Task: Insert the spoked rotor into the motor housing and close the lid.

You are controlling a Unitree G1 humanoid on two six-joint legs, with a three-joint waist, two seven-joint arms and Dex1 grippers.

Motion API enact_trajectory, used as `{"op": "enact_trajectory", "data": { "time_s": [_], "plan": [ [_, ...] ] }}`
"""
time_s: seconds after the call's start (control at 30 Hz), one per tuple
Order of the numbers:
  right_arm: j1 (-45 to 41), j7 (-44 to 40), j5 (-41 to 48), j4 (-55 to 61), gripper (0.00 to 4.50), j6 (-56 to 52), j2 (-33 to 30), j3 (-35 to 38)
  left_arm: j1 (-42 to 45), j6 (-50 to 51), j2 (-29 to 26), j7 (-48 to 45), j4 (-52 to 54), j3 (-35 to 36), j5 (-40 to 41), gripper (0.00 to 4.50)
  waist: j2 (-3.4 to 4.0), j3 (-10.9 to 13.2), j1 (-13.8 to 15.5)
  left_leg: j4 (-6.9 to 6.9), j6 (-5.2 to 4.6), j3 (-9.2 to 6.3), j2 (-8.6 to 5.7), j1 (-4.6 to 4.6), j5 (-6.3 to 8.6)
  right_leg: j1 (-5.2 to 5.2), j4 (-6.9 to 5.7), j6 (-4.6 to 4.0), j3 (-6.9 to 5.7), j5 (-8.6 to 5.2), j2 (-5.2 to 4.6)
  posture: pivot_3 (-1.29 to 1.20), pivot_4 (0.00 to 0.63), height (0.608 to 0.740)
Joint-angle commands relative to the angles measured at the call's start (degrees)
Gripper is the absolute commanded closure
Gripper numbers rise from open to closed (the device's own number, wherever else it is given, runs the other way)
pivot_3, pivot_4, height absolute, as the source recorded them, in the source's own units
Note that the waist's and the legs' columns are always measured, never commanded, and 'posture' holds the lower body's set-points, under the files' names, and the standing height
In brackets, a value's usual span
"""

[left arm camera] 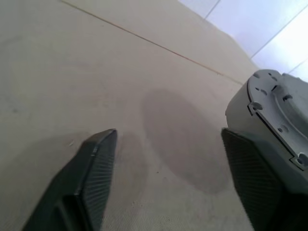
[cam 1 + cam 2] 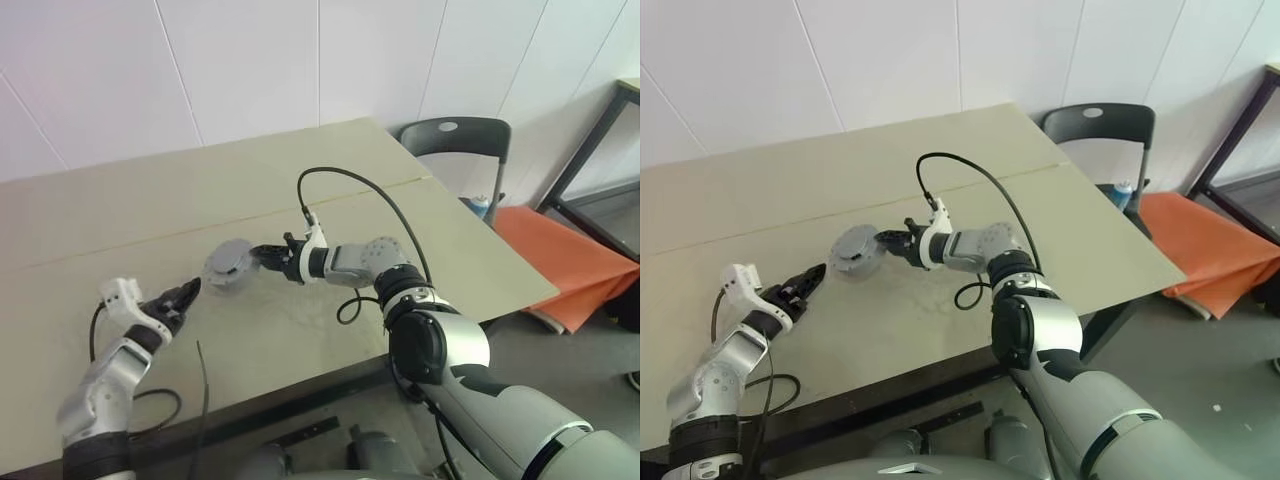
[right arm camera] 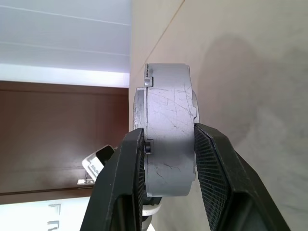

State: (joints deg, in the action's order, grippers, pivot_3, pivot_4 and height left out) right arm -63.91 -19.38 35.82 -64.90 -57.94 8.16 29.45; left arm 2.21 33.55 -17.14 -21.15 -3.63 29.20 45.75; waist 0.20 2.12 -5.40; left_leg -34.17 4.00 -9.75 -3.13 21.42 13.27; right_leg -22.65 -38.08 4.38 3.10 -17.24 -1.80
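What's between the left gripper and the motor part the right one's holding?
Nothing visible. The left gripper is open, just short of the grey round assembly that the right gripper holds above the table. Between them is only open air.

Looked matt, scratched grey metal: round motor housing (image 3: 166,130). Ribbed black rubbery pads (image 3: 214,168). Smooth, dull beige table (image 2: 150,200).

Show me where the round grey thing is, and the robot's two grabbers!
round grey motor assembly (image 3: 168,139), right wrist view: its scratched grey side wall.
right gripper (image 2: 262,254), left eye view: between its black fingertips, clamped on the assembly.
left gripper (image 1: 168,168), left wrist view: the gap between its open fingers.
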Motion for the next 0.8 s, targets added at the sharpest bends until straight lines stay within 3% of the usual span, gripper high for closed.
{"op": "enact_trajectory", "data": {
  "time_s": [0.03,0.13,0.3,0.57,0.8],
  "plan": [
    [-3.76,-2.53,3.37,3.06,3.30,0.86,3.72,0.83,1.91,4.59,1.41,4.23,2.56,4.28,7.84,0.01,-0.05,-0.01,0.04,-0.02,0.00,0.00,-0.01,0.00,0.00,0.00,0.00,0.00,0.00,0.00,-0.01,0.00,0.000,0.740],
    [-3.66,-2.96,3.56,3.43,3.30,0.85,3.79,0.41,2.96,11.22,2.98,7.23,4.20,6.26,17.51,0.01,-0.13,0.00,0.03,-0.03,0.00,-0.01,-0.01,0.00,0.00,0.02,0.01,0.00,0.00,0.00,-0.01,0.00,0.000,0.740],
    [-3.54,-3.41,3.70,3.96,3.30,0.70,3.96,-0.13,3.75,14.66,3.71,9.90,5.57,7.99,26.68,0.01,-0.26,-0.01,-0.11,-0.03,0.01,0.01,-0.01,0.00,0.00,0.01,0.00,0.00,-0.01,0.01,0.00,0.00,0.000,0.740],
    [-3.38,-3.71,3.92,4.41,3.30,0.82,4.03,-0.70,2.95,16.06,2.11,8.78,3.44,7.44,31.48,0.01,-0.26,-0.01,-0.01,-0.02,0.03,0.08,-0.02,-0.01,-0.02,0.02,0.00,-0.02,-0.01,0.01,0.02,0.00,0.000,0.740],
    [-3.28,-3.93,3.94,4.52,3.30,0.80,4.09,-0.86,3.10,16.22,1.47,9.08,1.09,6.12,30.45,0.01,-0.26,-0.01,-0.02,-0.03,0.04,0.13,-0.03,-0.01,-0.02,0.02,0.00,-0.03,-0.01,0.01,0.02,0.00,0.000,0.740]
  ]
}}
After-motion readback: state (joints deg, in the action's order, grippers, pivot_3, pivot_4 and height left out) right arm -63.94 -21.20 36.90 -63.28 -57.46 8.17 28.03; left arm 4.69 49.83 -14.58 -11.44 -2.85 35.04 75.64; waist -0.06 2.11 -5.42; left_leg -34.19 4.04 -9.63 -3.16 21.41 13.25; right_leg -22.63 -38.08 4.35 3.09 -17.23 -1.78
